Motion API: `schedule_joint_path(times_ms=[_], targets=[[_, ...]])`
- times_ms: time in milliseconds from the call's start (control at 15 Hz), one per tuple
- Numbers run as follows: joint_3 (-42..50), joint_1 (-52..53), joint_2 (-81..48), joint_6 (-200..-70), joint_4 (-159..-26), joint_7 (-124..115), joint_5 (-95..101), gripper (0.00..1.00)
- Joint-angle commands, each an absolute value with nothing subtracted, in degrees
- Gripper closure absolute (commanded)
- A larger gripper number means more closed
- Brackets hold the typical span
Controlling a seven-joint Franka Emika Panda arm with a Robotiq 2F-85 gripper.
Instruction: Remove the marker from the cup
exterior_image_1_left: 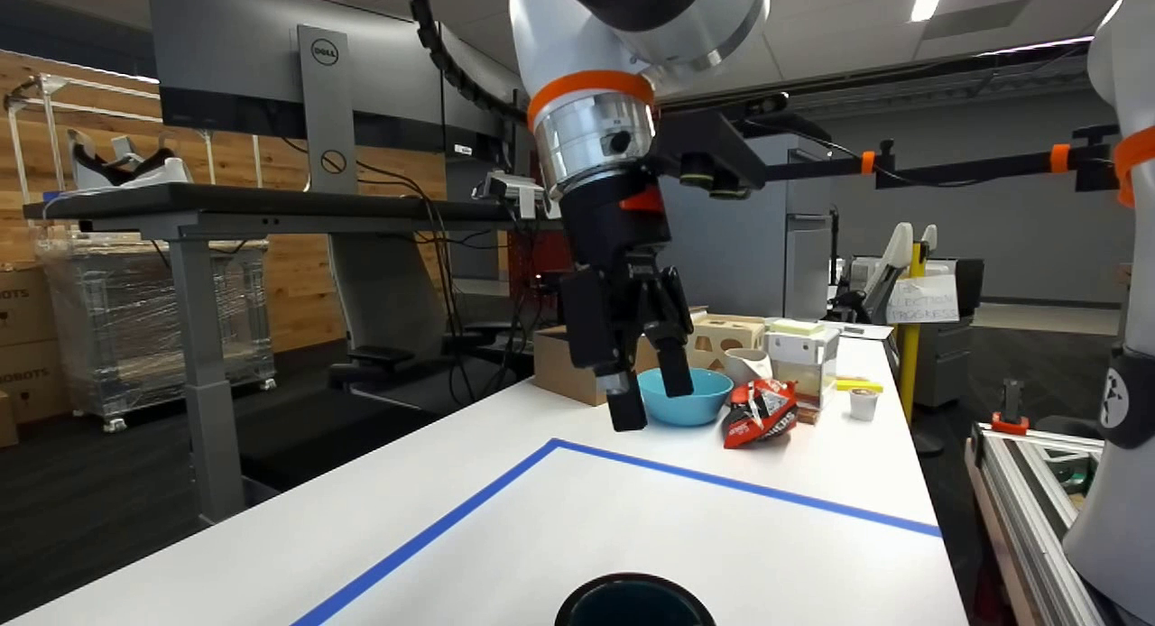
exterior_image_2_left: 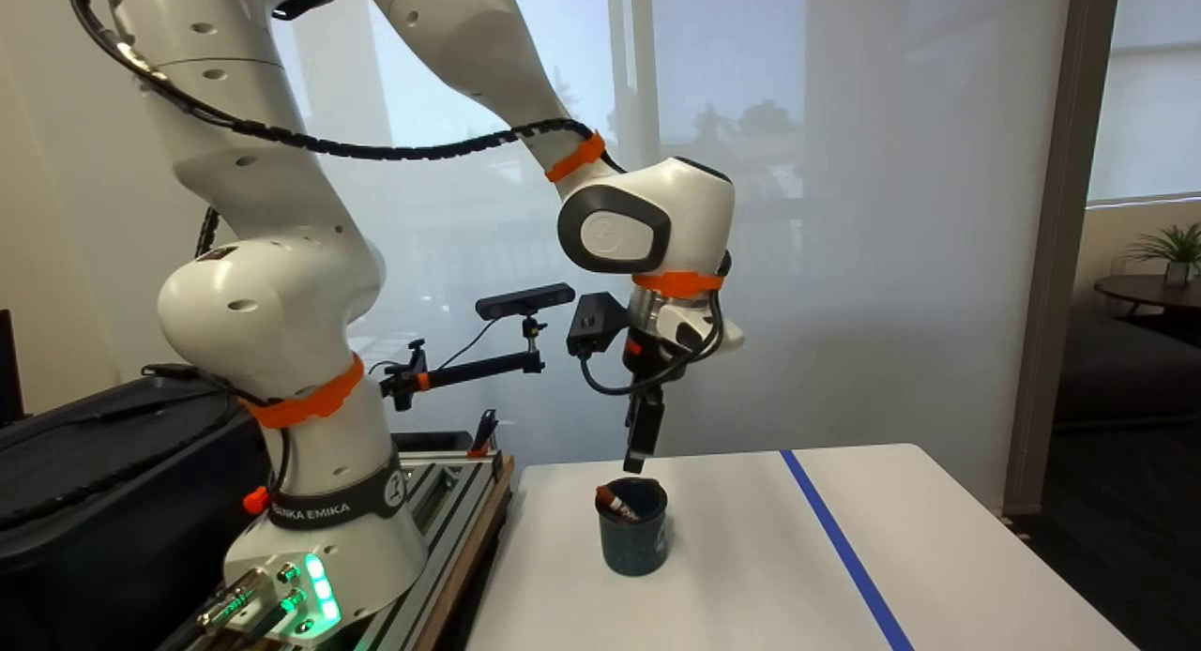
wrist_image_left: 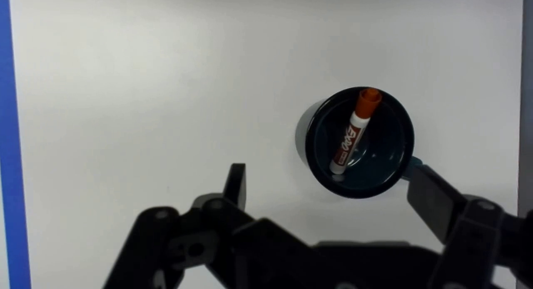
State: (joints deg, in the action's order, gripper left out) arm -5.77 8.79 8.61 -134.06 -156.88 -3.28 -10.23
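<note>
your one end effector hangs released, two jaws spread; right of the wrist view's centre, one expo marker leans inside one mug.

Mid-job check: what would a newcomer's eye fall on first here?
Likely the big white robot arm with orange bands in both exterior views, its black two-fingered gripper open above the white table. Next, in the wrist view, the white marker with orange cap leaning inside the round, dark blue-green cup; then the crinkled red packet beside the light-blue bowl in an exterior view.
</note>
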Motion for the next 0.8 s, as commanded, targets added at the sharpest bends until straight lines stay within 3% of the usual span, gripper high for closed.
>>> schedule_joint_path(times_ms=[0, 733], targets=[[-6.2, 9.4, 2.9, -135.2, -154.6, -0.6, -15.0, 0.00], [-12.0, 10.8, -9.3, -140.4, -150.5, -0.1, -15.0, 0.00]])
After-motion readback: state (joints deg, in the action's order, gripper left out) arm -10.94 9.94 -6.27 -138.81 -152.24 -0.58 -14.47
